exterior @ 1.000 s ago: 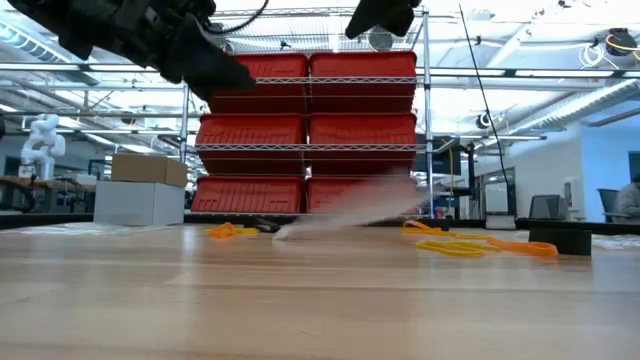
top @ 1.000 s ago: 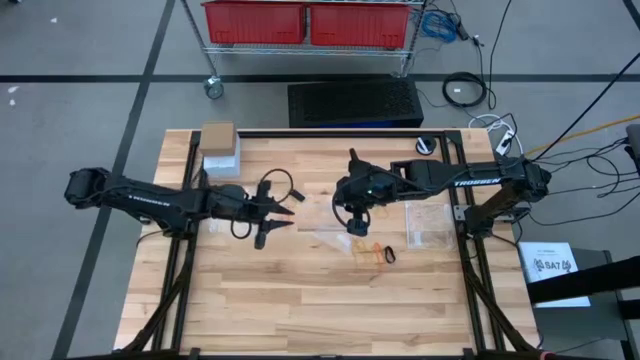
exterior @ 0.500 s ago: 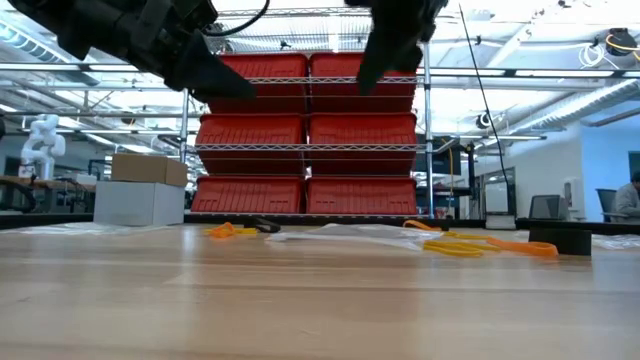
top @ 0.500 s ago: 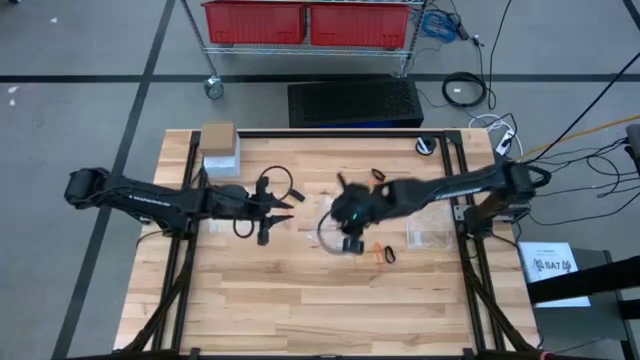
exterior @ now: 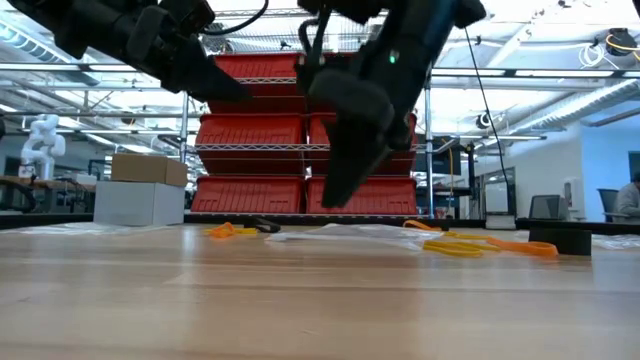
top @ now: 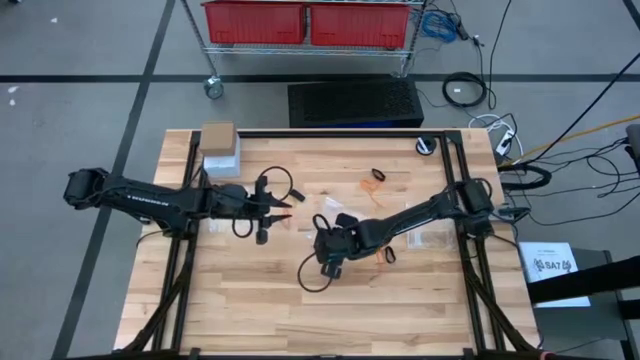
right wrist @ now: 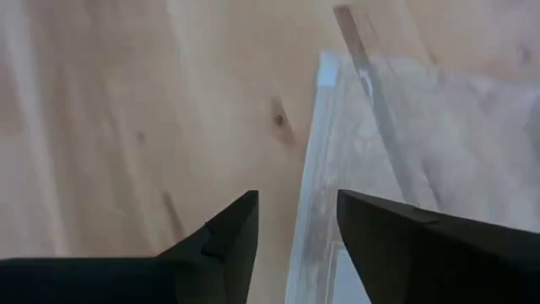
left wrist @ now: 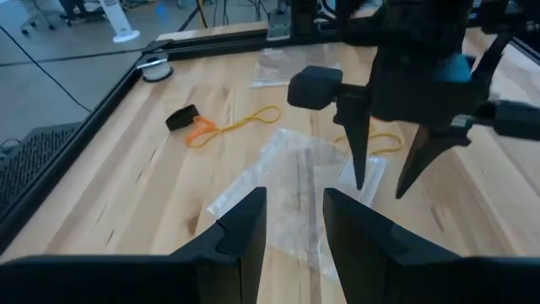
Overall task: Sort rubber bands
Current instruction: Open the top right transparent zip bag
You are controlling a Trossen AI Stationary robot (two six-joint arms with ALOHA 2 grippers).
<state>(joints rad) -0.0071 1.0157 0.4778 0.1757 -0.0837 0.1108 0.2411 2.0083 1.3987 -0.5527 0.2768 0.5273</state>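
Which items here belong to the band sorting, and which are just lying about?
Job: orange rubber bands, black band, clear plastic bags, right gripper, left gripper.
Lying about: cardboard box, white box, tape roll.

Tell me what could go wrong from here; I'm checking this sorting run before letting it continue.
1. The right gripper, jaws open, hangs right at the edge of a clear plastic bag on the wooden table; closing could catch or drag the film instead of a band.
2. The orange rubber bands lie loose and flat, so they may slip out of a pinch.
3. The left gripper waits close by, so the arms could crowd each other.
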